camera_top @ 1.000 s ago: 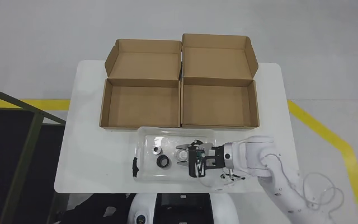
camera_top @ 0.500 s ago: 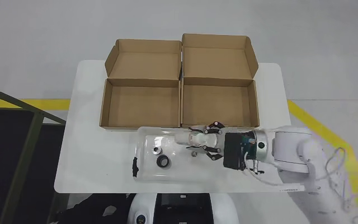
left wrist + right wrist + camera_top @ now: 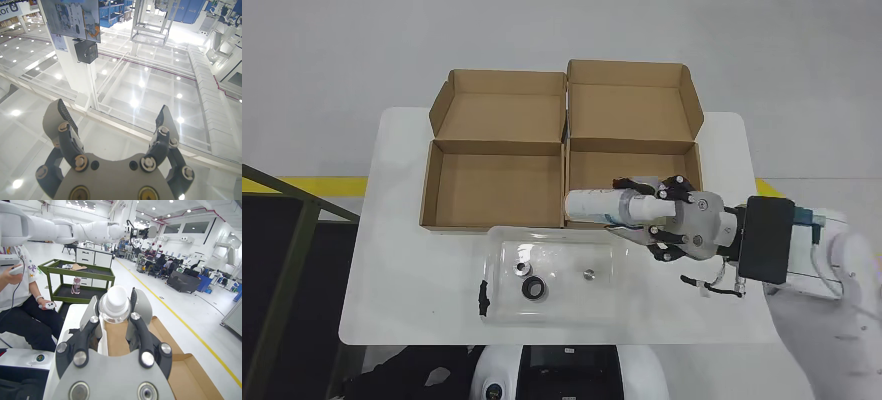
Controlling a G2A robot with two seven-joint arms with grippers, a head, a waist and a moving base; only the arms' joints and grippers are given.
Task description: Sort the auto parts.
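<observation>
My right gripper (image 3: pixel 618 208) is shut on a white cylindrical part (image 3: pixel 594 207) and holds it lying level in the air. The part hangs over the front left corner of the right cardboard box (image 3: pixel 682 190), just past the back edge of the clear tray (image 3: pixel 498 243). In the right wrist view the part's capped end (image 3: pixel 115 303) sits between the fingers of that gripper (image 3: pixel 114 301). A black ring (image 3: pixel 533 289), a small silver piece (image 3: pixel 521 269) and a metal nut (image 3: pixel 588 273) lie in the tray. My left gripper (image 3: pixel 111 113) is open and empty, pointing up at the ceiling.
The left cardboard box (image 3: pixel 492 190) stands open beside the right one, both lids folded back. A small black piece (image 3: pixel 482 298) sits at the tray's left edge. A green cart (image 3: pixel 79 275) stands on the floor beyond the table's end.
The right gripper has lifted the white part out of the tray, turned, and carried it back toward the right box. The arm has drawn off to the right.
</observation>
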